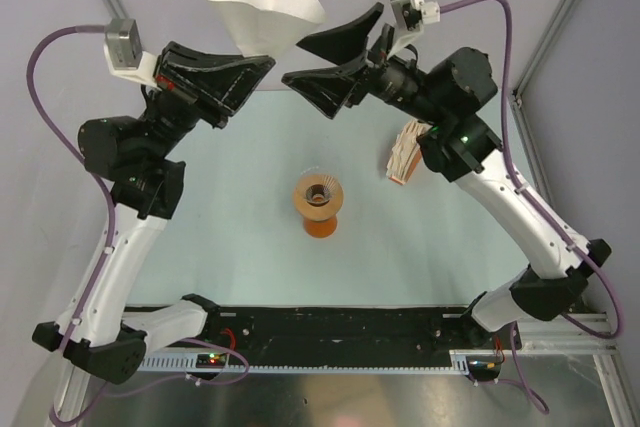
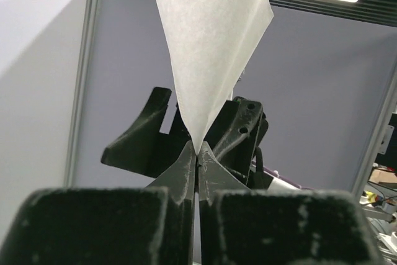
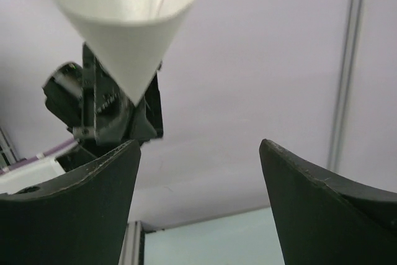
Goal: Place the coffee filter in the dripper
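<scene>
The pale green tabletop [image 1: 240,197] lies under both arms. The left gripper [image 1: 268,62] is raised at about 11 o'clock from the centre, and its jaws are closed on the pointed tip of the coffee filter [image 1: 262,7]. The filter opens upward as a white cone. The right gripper [image 1: 293,60] faces it from 1 o'clock, with its jaws wide and holding nothing. The dripper [image 1: 318,193] sits at the centre on an orange vessel [image 1: 320,225]. A ribbed filter stack [image 1: 405,152] is at 2 o'clock from the dripper.

Dripper [image 1: 318,193] atop vessel [image 1: 320,226], mid-tabletop [image 1: 220,237]. Filter stack [image 1: 404,152] to its right, further back. Coffee filter [image 1: 262,7] aloft at rear, tip in left gripper [image 1: 262,65]; right gripper [image 1: 295,59] just beside it.
</scene>
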### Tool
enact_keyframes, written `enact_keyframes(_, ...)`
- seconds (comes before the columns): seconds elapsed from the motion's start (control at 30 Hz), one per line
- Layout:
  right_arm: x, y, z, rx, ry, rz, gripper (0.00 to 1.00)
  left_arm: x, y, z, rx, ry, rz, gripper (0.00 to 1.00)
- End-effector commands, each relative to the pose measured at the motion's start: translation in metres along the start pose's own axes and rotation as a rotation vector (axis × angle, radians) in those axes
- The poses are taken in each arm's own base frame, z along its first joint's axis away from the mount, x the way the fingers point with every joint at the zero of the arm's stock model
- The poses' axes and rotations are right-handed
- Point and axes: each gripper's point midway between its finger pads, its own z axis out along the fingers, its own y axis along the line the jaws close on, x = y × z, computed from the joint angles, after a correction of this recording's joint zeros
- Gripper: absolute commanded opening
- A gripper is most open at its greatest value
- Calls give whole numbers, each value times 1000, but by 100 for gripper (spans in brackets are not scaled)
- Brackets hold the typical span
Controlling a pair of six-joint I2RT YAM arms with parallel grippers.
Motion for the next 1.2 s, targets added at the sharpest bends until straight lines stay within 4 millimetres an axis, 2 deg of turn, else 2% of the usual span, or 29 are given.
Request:
enact_keyframes(0.0, -64, 32, 10, -87, -196, -10, 82, 6, -13, -4, 54, -3, -43, 0)
enact_keyframes(0.13, -60, 32, 17, -86, -212, 21, 79, 22, -2, -9, 31, 20, -78, 0)
enact_keyframes(0.3, -46, 26, 15, -61, -200, 56, 75, 38, 9, -12, 20, 38, -117, 0)
enact_keyframes(0.47, -33, 12, 9, -10, -183, 104, 65, 44, 17, -11, 17, 34, -150, 0)
enact_keyframes(0.6, -22, -7, 2, 65, -180, 143, 66, 48, 20, -11, 20, 31, -174, 0)
enact_keyframes(0.67, -15, -11, -1, 77, -171, 152, 60, 51, 21, -11, 20, 32, -185, 0)
enact_keyframes(0.83, -15, -12, -6, 72, -164, 149, 27, 59, 26, -14, 8, 43, -211, 0)
enact_keyframes(0.93, -18, -13, -8, 73, -165, 146, 11, 66, 29, -17, 1, 57, -225, 0)
enact_keyframes(1.0, -18, -13, -11, 74, -158, 142, 3, 71, 30, -20, -7, 68, -233, 15)
enact_keyframes(1.1, -13, -15, -20, 87, -128, 139, 0, 79, 31, -30, -24, 96, -215, 59)
enact_keyframes(1.17, -6, -16, -30, 94, -95, 139, 0, 83, 35, -39, -52, 120, -189, 76)
